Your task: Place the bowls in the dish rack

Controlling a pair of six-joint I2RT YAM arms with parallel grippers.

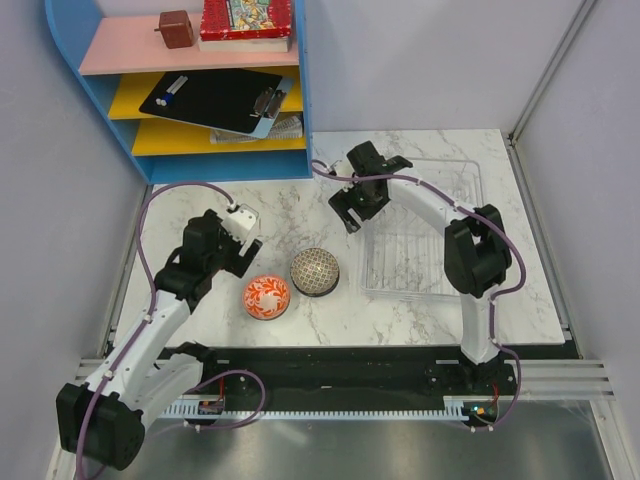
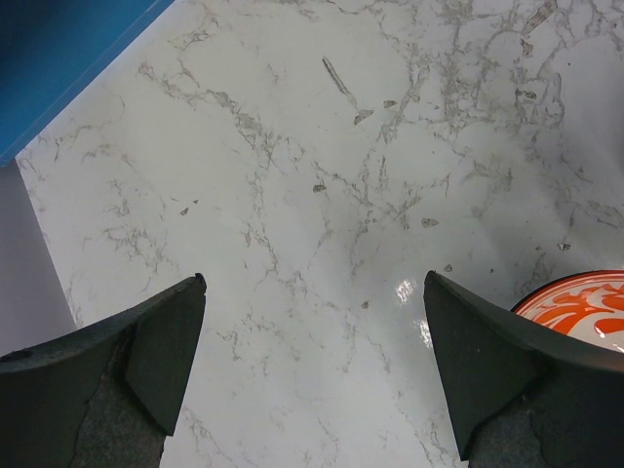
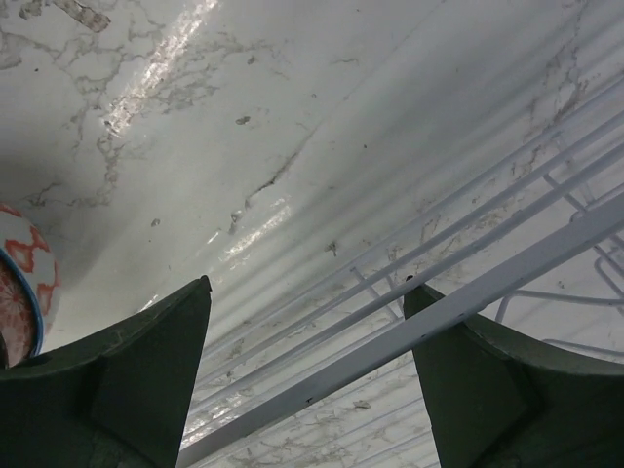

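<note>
An orange-red bowl with white floral pattern [image 1: 267, 297] and a grey-brown mesh bowl [image 1: 314, 271] sit upright, side by side, on the marble table. The clear dish rack [image 1: 425, 240] lies to their right. My left gripper [image 1: 246, 250] is open and empty, just up-left of the orange bowl, whose edge shows in the left wrist view [image 2: 577, 307] beside the gripper [image 2: 314, 278]. My right gripper [image 1: 348, 215] is open and empty over the rack's left rim [image 3: 458, 307]; in the right wrist view it [image 3: 307, 285] straddles that rim. A white bowl with red marks [image 3: 21, 283] peeks in at the left edge.
A blue shelf unit [image 1: 190, 90] with a clipboard, books and a brown box stands at the back left, and its corner shows in the left wrist view [image 2: 58, 58]. Grey walls close in both sides. A black strip runs along the near table edge [image 1: 340, 365].
</note>
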